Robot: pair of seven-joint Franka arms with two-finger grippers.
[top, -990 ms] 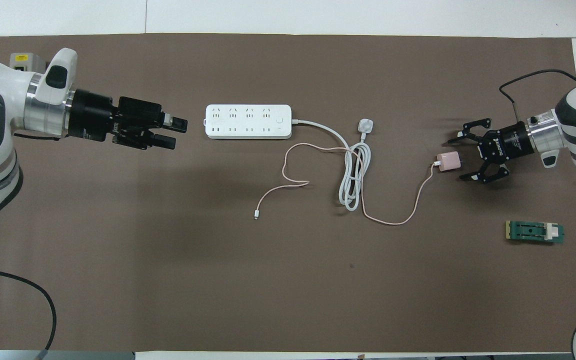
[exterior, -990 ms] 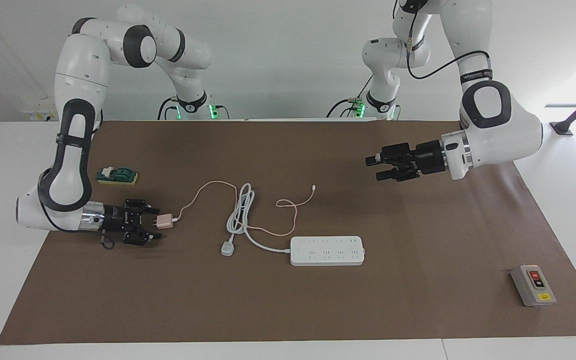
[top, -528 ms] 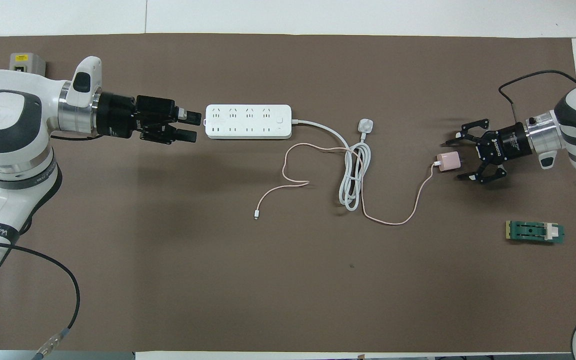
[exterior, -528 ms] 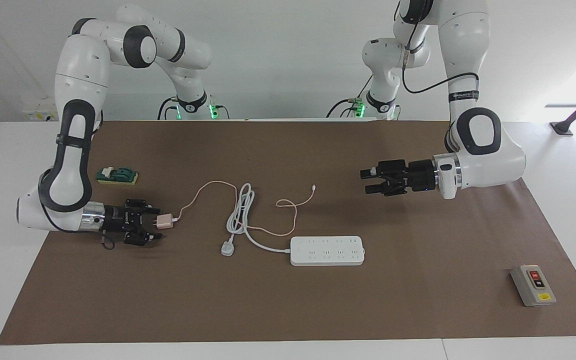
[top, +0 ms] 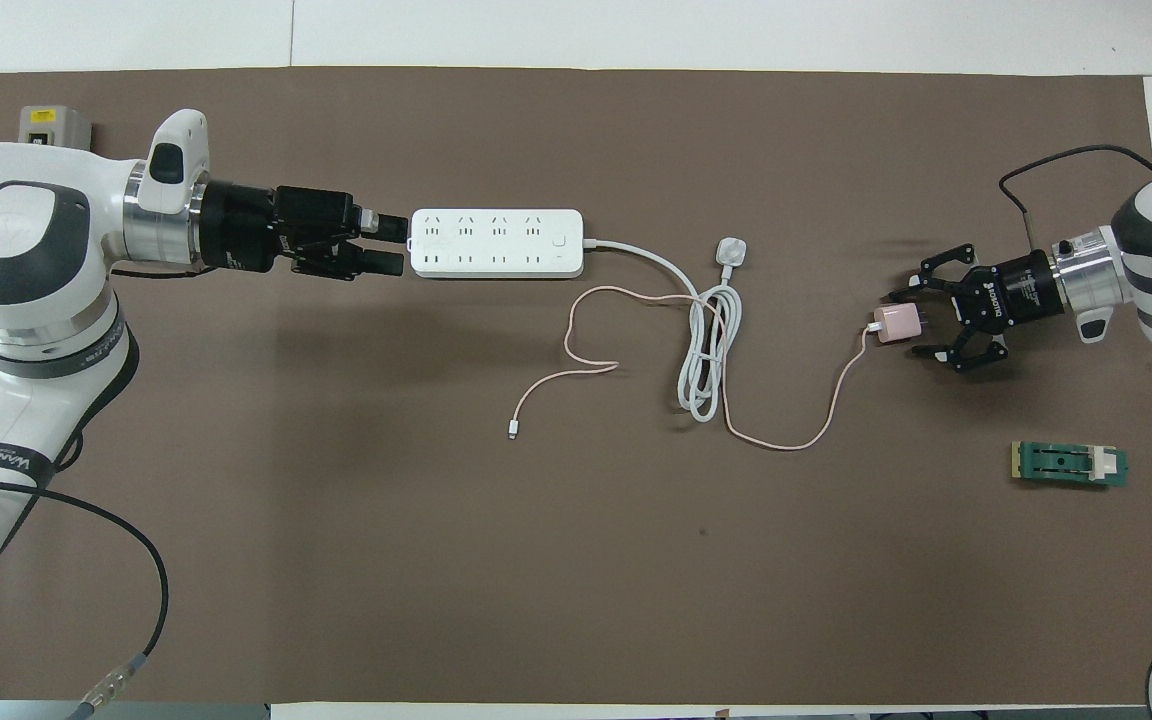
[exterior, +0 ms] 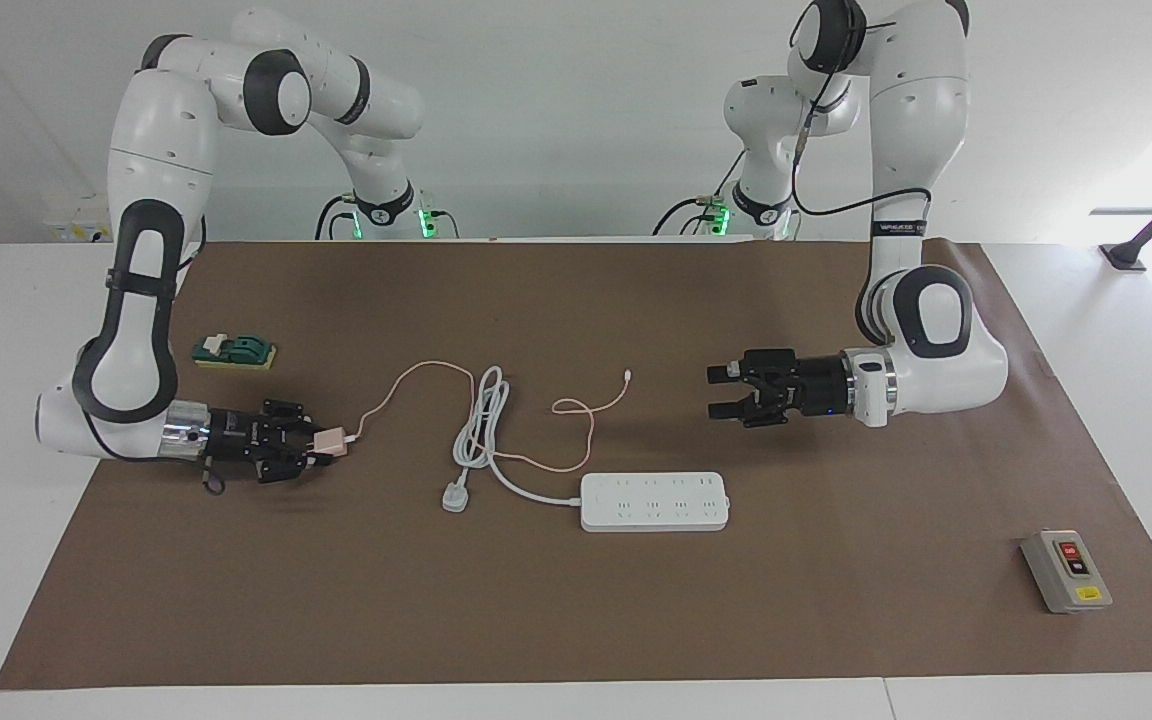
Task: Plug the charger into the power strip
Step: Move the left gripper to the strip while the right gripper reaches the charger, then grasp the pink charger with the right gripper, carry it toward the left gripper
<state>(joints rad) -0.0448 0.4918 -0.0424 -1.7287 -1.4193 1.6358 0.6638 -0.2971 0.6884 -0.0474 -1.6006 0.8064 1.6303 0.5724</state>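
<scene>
The charger (exterior: 331, 442), a small pale-pink cube, lies on the brown mat toward the right arm's end; it also shows in the overhead view (top: 898, 324). Its thin pink cable (top: 586, 340) runs across the mat toward the power strip. My right gripper (exterior: 308, 452) is low at the charger, open, with one finger on each side of its prong end. The power strip (exterior: 654, 501), a long white bar, lies flat near the middle of the mat (top: 496, 242). My left gripper (exterior: 721, 392) is open, raised over the strip's end toward the left arm.
A white three-pin plug (exterior: 454, 497) and its coiled thick cord (exterior: 481, 420) lie between strip and charger. A grey box with red and black buttons (exterior: 1066, 570) sits at the left arm's end. A green block (exterior: 234, 351) lies nearer the robots than the charger.
My left gripper has come down and in toward the strip's end. My right gripper's fingers have drawn closer around the charger. Charger and strip have not moved.
</scene>
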